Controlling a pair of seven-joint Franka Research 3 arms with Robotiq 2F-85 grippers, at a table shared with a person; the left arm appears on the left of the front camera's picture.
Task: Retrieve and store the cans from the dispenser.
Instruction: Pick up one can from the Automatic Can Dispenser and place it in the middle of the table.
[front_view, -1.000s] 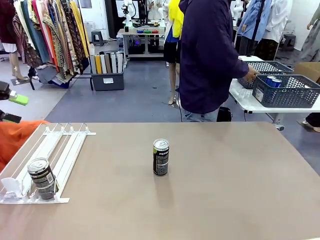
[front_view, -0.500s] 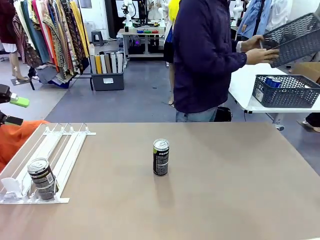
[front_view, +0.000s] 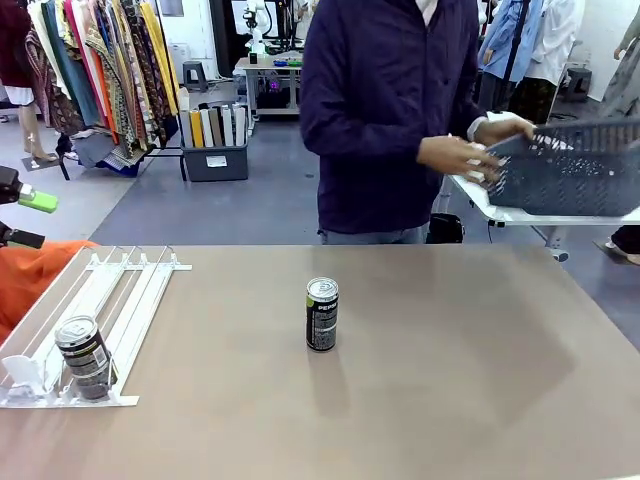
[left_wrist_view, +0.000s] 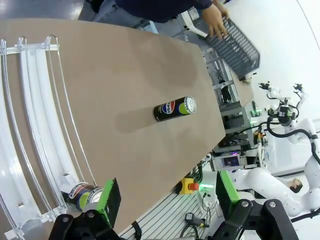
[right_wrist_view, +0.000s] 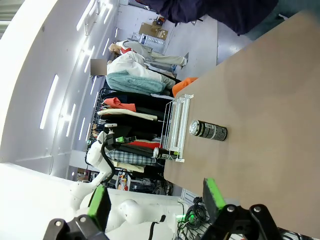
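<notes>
We describe the front view as a clock face. The bench (front_view: 450, 380) has a plain, matte tan top. The white wire dispenser (front_view: 120, 300) lies at 8 o'clock, its lanes running down toward the near edge. One dark can (front_view: 84, 357) sits at the low, near end of a lane, beside the white stops. A second dark can (front_view: 321, 314) stands upright at the centre of the bench, well apart from the dispenser.

At 12 o'clock a person (front_view: 390, 110) in a dark jacket stands beyond the far edge, with hands at a dark grey perforated basket (front_view: 575, 170) held at 2 o'clock above a white side table (front_view: 500, 212). An orange cloth (front_view: 35, 275) lies at 9 o'clock. A clothes rack (front_view: 100, 60) occupies 11 o'clock, above a grey floor (front_view: 270, 190).

The left gripper (left_wrist_view: 167, 197) hangs off the bench at 9 o'clock, fingers spread and holding nothing. The right gripper (right_wrist_view: 156, 202) is likewise spread wide and empty.
</notes>
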